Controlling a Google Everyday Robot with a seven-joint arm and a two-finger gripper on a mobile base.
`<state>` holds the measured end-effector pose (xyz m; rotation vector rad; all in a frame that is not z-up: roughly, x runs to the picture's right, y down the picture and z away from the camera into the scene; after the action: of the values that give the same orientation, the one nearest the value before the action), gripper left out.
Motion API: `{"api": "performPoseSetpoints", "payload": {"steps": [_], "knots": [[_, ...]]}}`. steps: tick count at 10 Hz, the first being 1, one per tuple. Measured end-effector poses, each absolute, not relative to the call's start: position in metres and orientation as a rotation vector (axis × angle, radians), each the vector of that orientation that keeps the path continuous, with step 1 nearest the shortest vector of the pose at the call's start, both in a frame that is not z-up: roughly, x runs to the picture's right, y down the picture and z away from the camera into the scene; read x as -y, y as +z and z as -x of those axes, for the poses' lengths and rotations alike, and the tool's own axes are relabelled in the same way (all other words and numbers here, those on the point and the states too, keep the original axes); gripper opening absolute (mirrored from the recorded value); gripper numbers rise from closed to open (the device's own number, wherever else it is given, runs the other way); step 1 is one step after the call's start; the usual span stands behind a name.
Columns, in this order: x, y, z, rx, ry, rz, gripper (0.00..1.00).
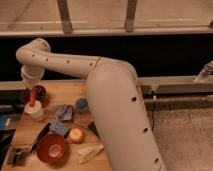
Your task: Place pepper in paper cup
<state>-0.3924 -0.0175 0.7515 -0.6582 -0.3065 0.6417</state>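
The gripper [32,90] hangs directly over the paper cup [34,111], the pepper [32,97] apparently between them. The maroon bowl [33,93] crowds close behind; the blue cup [81,105] and crumpled cloth [63,112] block the right. Bare bench [25,131] lies in front.

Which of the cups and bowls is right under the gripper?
The paper cup, cream-white at the table's left edge. The gripper hangs just above it with the pepper; the blue cup sits farther right.
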Motion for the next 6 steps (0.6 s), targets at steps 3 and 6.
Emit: {"api": "performPoseSetpoints", "payload": {"steps": [3,6], "knots": [[0.007,0.754,0.395,0.306,0.641,0.682,0.30],[0.001,0.755,0.394,0.304,0.648,0.697,0.56]]}}
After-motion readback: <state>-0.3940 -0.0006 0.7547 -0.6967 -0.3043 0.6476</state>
